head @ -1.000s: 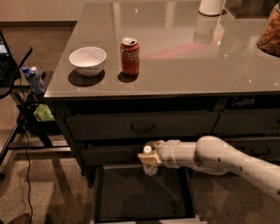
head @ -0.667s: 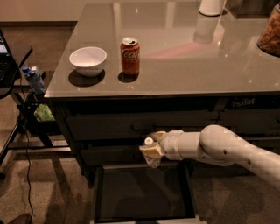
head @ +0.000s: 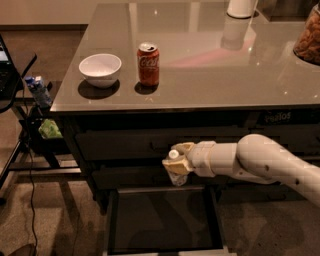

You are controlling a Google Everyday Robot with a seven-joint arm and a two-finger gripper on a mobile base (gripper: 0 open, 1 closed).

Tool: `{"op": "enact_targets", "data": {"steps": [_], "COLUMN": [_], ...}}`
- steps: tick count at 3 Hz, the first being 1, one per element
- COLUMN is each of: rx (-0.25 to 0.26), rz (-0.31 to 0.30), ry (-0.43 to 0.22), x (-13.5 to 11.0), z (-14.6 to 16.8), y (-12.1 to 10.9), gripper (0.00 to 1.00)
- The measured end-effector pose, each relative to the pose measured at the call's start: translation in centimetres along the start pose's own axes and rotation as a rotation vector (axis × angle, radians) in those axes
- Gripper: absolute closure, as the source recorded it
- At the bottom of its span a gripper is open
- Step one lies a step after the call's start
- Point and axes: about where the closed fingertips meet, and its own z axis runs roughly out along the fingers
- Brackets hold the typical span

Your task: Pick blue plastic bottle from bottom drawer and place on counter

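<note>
My gripper (head: 176, 162) is shut on the blue plastic bottle (head: 175, 175). The bottle's white cap shows above the fingers and its clear body hangs below them. I hold it in the air in front of the two upper drawers, above the open bottom drawer (head: 160, 220), whose dark floor is bare. The glossy grey-beige counter (head: 210, 75) lies higher up, above the gripper. My white arm reaches in from the right.
On the counter stand a white bowl (head: 100, 69), a red Coca-Cola can (head: 148, 64), a white container (head: 241, 8) at the back and a jar (head: 309, 37) at the right edge. A black side table (head: 20, 95) with a small blue carton (head: 38, 90) stands to the left.
My gripper has risen with the bottle and moved slightly right, from just above the open drawer to the level of the middle drawer front.
</note>
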Motion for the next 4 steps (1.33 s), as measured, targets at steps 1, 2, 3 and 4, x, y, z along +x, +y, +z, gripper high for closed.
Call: {"op": "enact_targets", "data": {"steps": [1,2,3,4], "rx": [0.033,0.057,0.089,0.086], "rz": [-0.02,-0.043,-0.111,-0.123], "ry": [-0.007,-0.016,-0.034,-0.045], "x": [-2.5,-5.2,-9.3,-10.2], "z": [-2.9,-5.6,-8.7,-8.9], "y": [-0.4,-0.5,-0.2,-0.1], "gripper": [1.0,1.0,1.0,1.0]}}
